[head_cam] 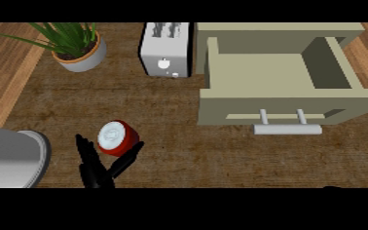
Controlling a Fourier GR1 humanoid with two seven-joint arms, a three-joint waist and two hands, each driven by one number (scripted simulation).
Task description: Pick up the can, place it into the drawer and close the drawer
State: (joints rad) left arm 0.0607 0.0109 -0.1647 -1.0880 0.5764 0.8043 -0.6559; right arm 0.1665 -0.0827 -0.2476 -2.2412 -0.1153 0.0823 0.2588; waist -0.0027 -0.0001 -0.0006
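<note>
At the lower left of the frame, the black left hand spreads its fingers and thumb around the small red can with a white top, not yet closed. It needs to squeeze, then lift toward the open beige drawer at the upper right.

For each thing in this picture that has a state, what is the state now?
can: on the counter, standing upright, not yet lifted
left hand: open, fingers straight on both sides of the can
drawer: pulled open, nothing seen inside
toaster: slots without bread
potted plant: upright
</note>
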